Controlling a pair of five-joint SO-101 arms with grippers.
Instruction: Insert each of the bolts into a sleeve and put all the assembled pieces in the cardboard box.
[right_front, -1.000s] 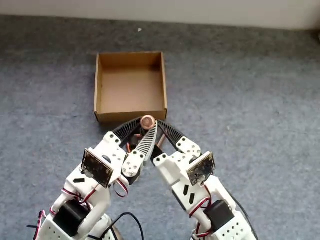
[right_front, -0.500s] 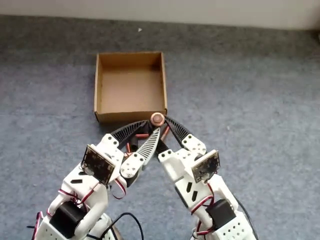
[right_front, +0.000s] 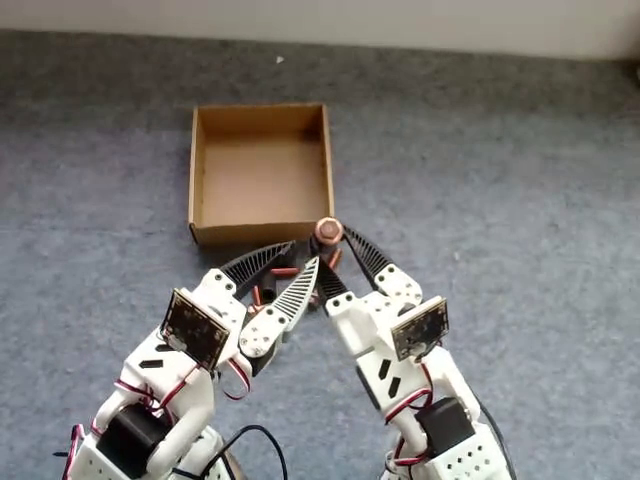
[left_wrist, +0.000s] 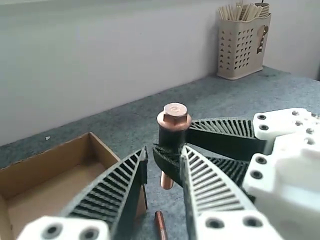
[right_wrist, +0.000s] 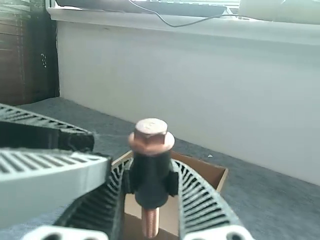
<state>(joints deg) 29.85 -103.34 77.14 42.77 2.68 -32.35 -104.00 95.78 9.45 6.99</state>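
My right gripper (right_front: 328, 236) is shut on a black sleeve (right_wrist: 150, 175) with a copper bolt (right_wrist: 151, 134) standing upright in it, the shank poking out below. It holds this assembled piece (right_front: 328, 232) just outside the near right corner of the open cardboard box (right_front: 260, 170), above the carpet. My left gripper (right_front: 305, 253) is open just beside it, with its fingers (left_wrist: 117, 192) spread and nothing held. Between them a loose bolt (left_wrist: 159, 225) lies on the carpet. The box (left_wrist: 45, 175) has nothing in it.
Several loose bolts (right_front: 285, 271) and black sleeves (right_front: 268, 291) lie on the grey carpet under the two grippers. The box's near wall (right_front: 262, 233) stands right in front of both. A perforated pen holder (left_wrist: 243, 40) sits far off by the wall.
My right gripper has carried the sleeve and bolt to the right and slightly toward the box, away from the left gripper's tips. The left arm has barely moved.
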